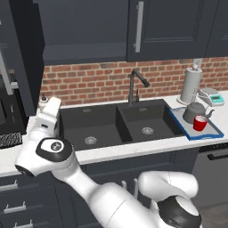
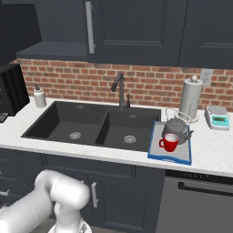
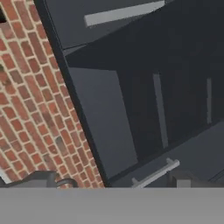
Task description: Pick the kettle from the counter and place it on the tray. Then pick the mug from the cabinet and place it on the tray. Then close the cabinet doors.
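The dark grey kettle stands on the blue-rimmed tray at the right of the counter. In front of the kettle, the red mug also rests on the tray. The navy cabinet shows its dark inside. Its left door stands swung out, while the right door lies flat. My gripper is open and holds nothing, low at the left of the sink and pointing up at the cabinet.
A black double sink with a dark tap fills the counter's middle. A soap bottle stands left of it. A paper-towel roll and a small scale stand behind the tray. A dark appliance sits at the far left.
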Controlling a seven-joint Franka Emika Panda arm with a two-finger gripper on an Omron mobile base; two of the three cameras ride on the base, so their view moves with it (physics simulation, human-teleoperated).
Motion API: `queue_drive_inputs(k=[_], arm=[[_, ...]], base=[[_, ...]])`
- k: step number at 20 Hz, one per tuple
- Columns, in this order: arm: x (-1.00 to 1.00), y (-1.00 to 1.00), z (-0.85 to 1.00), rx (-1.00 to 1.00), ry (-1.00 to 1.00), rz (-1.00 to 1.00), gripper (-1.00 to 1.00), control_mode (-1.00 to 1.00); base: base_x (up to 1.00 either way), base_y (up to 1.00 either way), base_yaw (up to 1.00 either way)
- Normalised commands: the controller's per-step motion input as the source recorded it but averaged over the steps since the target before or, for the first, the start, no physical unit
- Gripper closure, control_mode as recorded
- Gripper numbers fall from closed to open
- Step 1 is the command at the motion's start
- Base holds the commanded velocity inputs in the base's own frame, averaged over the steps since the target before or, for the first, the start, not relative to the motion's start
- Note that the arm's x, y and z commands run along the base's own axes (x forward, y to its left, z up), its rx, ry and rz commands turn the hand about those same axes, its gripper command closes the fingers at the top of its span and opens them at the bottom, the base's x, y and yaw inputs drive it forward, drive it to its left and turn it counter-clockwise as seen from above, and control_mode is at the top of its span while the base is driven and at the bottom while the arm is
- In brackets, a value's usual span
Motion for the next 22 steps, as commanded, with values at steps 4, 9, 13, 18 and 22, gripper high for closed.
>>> queue_drive_inputs(k=[4,9,13,18,22], arm=[[0.00,0.69,0.03,-0.10,0.00,-0.07,-1.00,-1.00],[-0.04,0.51,0.35,-0.07,0.00,-0.08,-1.00,-1.00],[-0.04,0.31,0.25,-0.05,0.00,-0.09,-1.00,-1.00],[-0.09,0.00,-0.16,0.00,-0.02,0.00,-1.00,-1.00],[-0.03,0.11,-0.32,-0.03,0.00,-0.01,-1.00,-1.00]], base=[[0.00,0.00,0.00],[0.00,0.00,0.00],[0.00,0.00,0.00],[0.00,0.00,0.00],[0.00,0.00,0.00]])
